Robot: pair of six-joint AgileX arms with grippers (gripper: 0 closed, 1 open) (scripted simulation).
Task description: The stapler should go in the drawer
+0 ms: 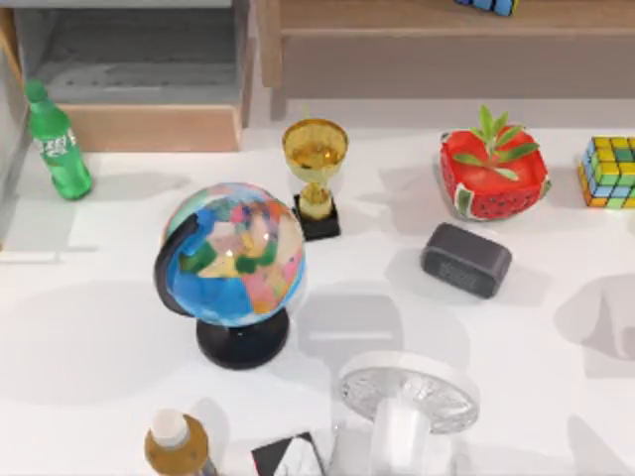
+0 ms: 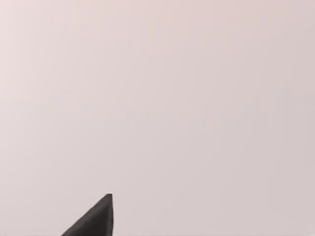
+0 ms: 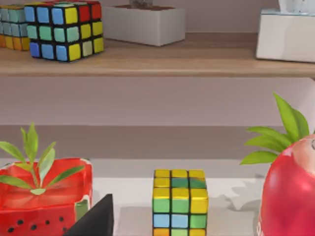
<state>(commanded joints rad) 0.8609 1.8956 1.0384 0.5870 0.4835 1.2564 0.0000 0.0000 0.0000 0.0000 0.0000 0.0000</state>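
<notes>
Standing open, the drawer (image 1: 139, 59) shows grey inside.

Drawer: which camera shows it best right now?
The top view: the drawer sits at the table's far left, open, its grey inside exposed. The left wrist view faces a blank surface; the right wrist view faces the shelf.

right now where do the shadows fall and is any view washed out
Top view: soft grey shadows lie on the white table beside the globe, the trophy and the dark grey block. Left wrist view: a flat pale surface with one dark tip at its edge. Right wrist view: evenly lit, a faint shadow beside the cube.
</notes>
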